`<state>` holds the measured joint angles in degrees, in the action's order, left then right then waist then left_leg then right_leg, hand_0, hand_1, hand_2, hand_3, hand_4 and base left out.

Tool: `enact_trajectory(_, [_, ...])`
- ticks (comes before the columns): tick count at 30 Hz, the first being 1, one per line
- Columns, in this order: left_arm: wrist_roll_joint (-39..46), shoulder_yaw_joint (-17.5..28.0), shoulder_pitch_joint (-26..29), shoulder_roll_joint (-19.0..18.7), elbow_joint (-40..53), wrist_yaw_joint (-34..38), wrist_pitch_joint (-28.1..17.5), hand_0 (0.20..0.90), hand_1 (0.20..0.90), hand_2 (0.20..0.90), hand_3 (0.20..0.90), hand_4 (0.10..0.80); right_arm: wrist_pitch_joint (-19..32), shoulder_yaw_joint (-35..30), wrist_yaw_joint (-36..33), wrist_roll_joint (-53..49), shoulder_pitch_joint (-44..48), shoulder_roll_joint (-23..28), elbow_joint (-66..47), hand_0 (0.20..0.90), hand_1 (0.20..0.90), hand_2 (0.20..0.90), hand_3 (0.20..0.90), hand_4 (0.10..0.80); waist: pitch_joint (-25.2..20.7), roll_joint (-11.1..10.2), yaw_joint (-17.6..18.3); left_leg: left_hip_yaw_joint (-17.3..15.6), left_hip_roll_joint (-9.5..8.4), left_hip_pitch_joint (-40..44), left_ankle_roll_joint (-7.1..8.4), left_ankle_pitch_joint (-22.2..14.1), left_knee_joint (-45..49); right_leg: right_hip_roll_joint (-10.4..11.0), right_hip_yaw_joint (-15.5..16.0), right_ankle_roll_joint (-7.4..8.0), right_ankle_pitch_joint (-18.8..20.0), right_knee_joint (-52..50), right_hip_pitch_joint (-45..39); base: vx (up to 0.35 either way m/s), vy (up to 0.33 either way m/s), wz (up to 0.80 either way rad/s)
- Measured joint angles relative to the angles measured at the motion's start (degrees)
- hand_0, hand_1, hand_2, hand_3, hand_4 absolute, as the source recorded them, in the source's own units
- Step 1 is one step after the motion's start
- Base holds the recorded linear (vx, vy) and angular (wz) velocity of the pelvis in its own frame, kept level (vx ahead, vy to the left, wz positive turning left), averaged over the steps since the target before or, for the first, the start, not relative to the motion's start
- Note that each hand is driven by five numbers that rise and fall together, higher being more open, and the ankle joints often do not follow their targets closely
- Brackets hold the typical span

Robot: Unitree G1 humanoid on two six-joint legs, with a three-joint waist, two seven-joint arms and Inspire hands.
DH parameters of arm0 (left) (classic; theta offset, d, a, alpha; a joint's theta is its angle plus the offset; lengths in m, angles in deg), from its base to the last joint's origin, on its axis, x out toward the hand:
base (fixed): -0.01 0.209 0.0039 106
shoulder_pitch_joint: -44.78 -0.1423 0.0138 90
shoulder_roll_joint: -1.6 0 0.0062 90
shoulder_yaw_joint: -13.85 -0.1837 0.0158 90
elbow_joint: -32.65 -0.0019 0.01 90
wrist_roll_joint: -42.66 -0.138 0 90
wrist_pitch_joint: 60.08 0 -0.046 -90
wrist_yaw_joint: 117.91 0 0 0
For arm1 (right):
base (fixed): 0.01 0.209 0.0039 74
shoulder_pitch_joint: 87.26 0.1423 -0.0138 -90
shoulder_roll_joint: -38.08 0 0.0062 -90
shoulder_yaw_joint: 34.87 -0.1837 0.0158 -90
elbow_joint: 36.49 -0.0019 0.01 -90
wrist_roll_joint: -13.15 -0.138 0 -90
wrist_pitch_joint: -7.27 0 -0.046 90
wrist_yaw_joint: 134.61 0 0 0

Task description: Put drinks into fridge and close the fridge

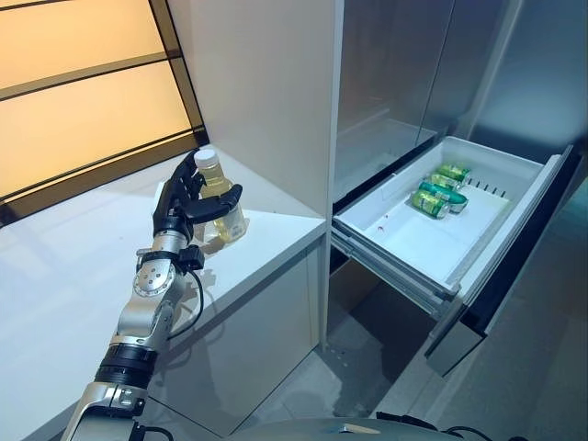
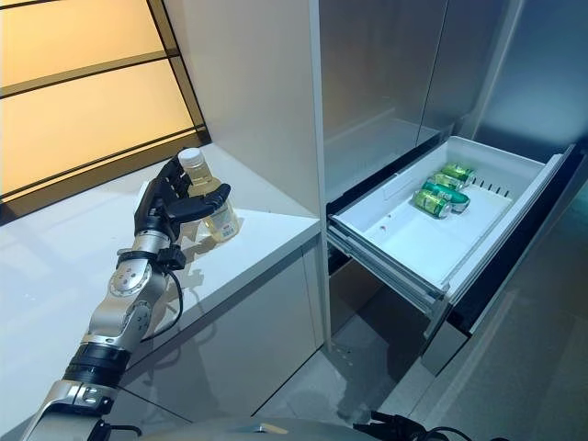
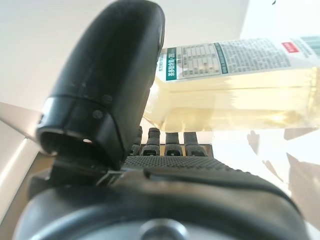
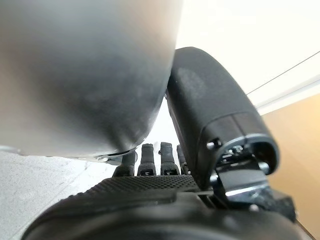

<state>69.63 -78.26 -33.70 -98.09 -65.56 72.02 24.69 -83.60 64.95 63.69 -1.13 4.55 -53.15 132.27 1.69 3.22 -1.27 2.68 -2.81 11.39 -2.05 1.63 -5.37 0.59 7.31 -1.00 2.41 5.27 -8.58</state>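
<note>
Left robot hand (image 1: pixel 188 204) open around bottle (image 1: pixel 220 197) on counter (image 1: pixel 64 276).

The left arm reaches forward and up, its left hand (image 1: pixel 188 204) upright with fingers and thumb spread open around a bottle (image 1: pixel 220 204). The right hand (image 4: pixel 210 150) shows only in its wrist view.

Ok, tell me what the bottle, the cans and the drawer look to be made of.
Bottle: likely clear plastic, see-through, with pale yellow liquid showing inside, a white cap and a printed label; the left hand is open around it on the white counter.
Cans: probably metal, glossy green with silvery ends.
Fridge drawer: inside looks like smooth white plastic, front brushed grey metal.
</note>
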Motion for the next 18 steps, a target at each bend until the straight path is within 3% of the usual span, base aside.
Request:
enact_trajectory(2, [0.02, 0.00, 0.00, 0.00, 0.00, 0.01, -0.08, 0.900, 0.900, 0.900, 0.900, 0.800, -0.01, 0.01, 0.00, 0.00, -0.05, 0.00, -0.15, 0.900, 0.900, 0.900, 0.900, 0.800, -0.01, -0.01, -0.01, -0.05, 0.00, 0.00, -0.01, -0.01, 0.00, 0.00, -0.04, -0.01, 0.00, 0.00, 0.01, 0.000, 0.000, 0.00])
enact_trajectory(4, [0.03, 0.00, 0.00, 0.00, 0.00, 0.01, -0.34, 0.606, 0.606, 0.606, 0.557, 0.457, -0.20, 0.01, 0.00, 0.00, -0.02, -0.01, -0.18, 0.900, 0.900, 0.900, 0.900, 0.800, -0.03, -0.04, -0.02, -0.09, 0.00, 0.02, -0.02, -0.01, 0.01, 0.00, -0.07, -0.01, 0.01, 0.00, 0.01, 0.000, 0.000, 0.00])
enact_trajectory(9, [0.01, 0.00, 0.00, 0.03, 0.00, -0.04, -1.08, 0.571, 0.571, 0.571, 0.516, 0.416, -0.34, 0.02, -0.01, 0.00, 0.02, -0.05, -0.18, 0.900, 0.900, 0.900, 0.900, 0.800, -0.05, -0.09, -0.02, -0.38, 0.02, 0.10, -0.02, -0.03, 0.00, -0.04, -0.28, 0.00, 0.01, 0.00, 0.02, 0.007, -0.002, -0.01])
enact_trajectory(11, [-0.03, 0.01, 0.00, 0.03, -0.14, 0.45, -1.09, 0.404, 0.404, 0.404, 0.321, 0.221, -0.34, 0.02, -0.01, 0.00, -0.01, -0.06, -0.19, 0.900, 0.900, 0.900, 0.900, 0.800, -0.07, -0.12, -0.02, -0.45, 0.03, 0.13, -0.02, -0.04, 0.01, -0.06, -0.33, 0.01, 0.02, 0.00, 0.02, 0.000, 0.000, 0.00])
enact_trajectory(13, [-0.03, 0.02, 0.00, 0.03, -0.13, 0.77, -1.32, 0.300, 0.300, 0.300, 0.200, 0.100, -0.34, 0.02, -0.01, 0.03, -0.04, -0.09, -0.18, 0.900, 0.900, 0.900, 0.900, 0.800, -0.12, -0.20, -0.06, -0.45, 0.03, 0.13, -0.03, -0.05, 0.00, -0.06, -0.34, 0.07, 0.06, 0.00, 0.02, 0.000, 0.000, 0.00])
enact_trajectory(18, [-0.07, 0.07, 0.21, 0.03, -0.11, 0.63, -2.12, 0.300, 0.300, 0.300, 0.200, 0.100, -0.34, 0.02, -0.01, 0.21, -0.07, -0.15, -0.18, 0.900, 0.900, 0.900, 0.900, 0.800, -0.21, -0.27, -0.04, -0.52, 0.03, 0.15, -0.06, -0.07, 0.00, -0.06, -0.38, 0.07, 0.06, 0.01, 0.01, 0.000, 0.000, 0.00])
